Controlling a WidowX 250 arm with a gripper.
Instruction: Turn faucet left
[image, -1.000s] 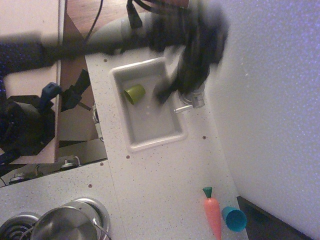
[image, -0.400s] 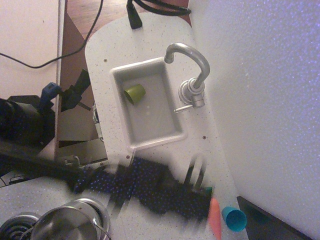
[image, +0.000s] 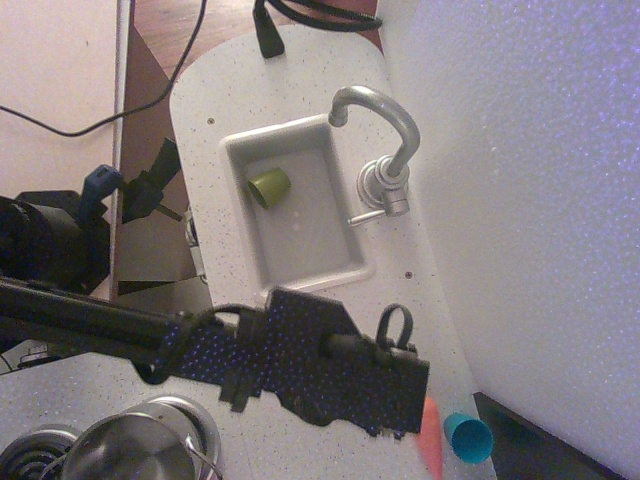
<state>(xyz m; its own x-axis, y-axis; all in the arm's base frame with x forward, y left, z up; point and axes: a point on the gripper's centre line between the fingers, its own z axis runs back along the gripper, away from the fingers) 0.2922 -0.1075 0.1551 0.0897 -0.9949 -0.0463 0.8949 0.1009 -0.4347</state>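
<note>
1. Sharper than the blur it was 0.4 s ago, the gripper (image: 395, 385) sits over the near counter at much the same place, a little further back; a second ago it was up at the faucet.
2. Its fingers face away from the camera under the black body, so whether they stand wide or narrow cannot be told.
3. From that body the dark arm (image: 90, 320) runs left across the stove edge.
4. Just right of the gripper, an orange carrot (image: 431, 437) shows only its side, and a teal cup (image: 468, 438) lies beside it.
5. Well apart, further back, the faucet (image: 385, 150) stands at the right rim of the sink (image: 300, 285), its spout arching over the basin's far right corner, its thin lever pointing left at the basin.
6. A green cup (image: 270, 186) lies on its side in the basin.
7. A steel pot (image: 130, 450) sits at the near left.
</note>
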